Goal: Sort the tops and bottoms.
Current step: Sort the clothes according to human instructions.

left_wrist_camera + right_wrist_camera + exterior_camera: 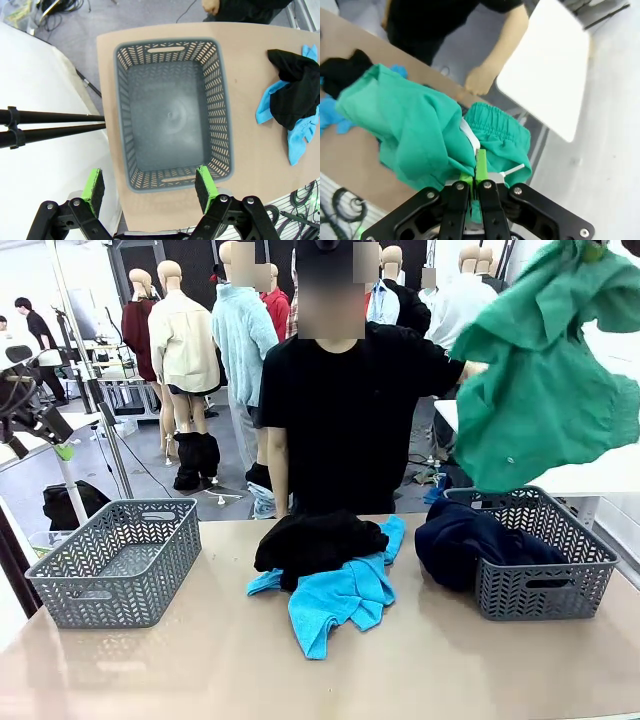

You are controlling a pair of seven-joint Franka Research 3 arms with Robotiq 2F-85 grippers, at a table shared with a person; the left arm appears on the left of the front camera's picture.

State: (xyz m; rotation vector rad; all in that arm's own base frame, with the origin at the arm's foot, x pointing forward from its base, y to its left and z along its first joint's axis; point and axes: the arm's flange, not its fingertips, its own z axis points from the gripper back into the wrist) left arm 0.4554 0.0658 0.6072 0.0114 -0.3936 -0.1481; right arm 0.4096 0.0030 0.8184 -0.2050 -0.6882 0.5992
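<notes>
Tan table (200, 670), shop dummies behind. Right tool (478, 164) is pinched shut on the green bottoms (545, 390), upper right of frame, above the right basket (560, 590) holding the navy bottoms (460, 540). We'd lower it inside the rim, then release. Left tool (150, 182) gapes empty over the left basket (122, 100). Blue top (340, 605) and black bottoms (315, 540) lie mid-table. Green cloth is cut off at the frame's top, and the blue top is partly buried.

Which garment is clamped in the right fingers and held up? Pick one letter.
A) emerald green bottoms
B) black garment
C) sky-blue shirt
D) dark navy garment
A: the right fingers are shut on the emerald green bottoms, hanging in the air; the sky-blue shirt and black garment lie on the table, the dark navy garment in the right basket.
</notes>
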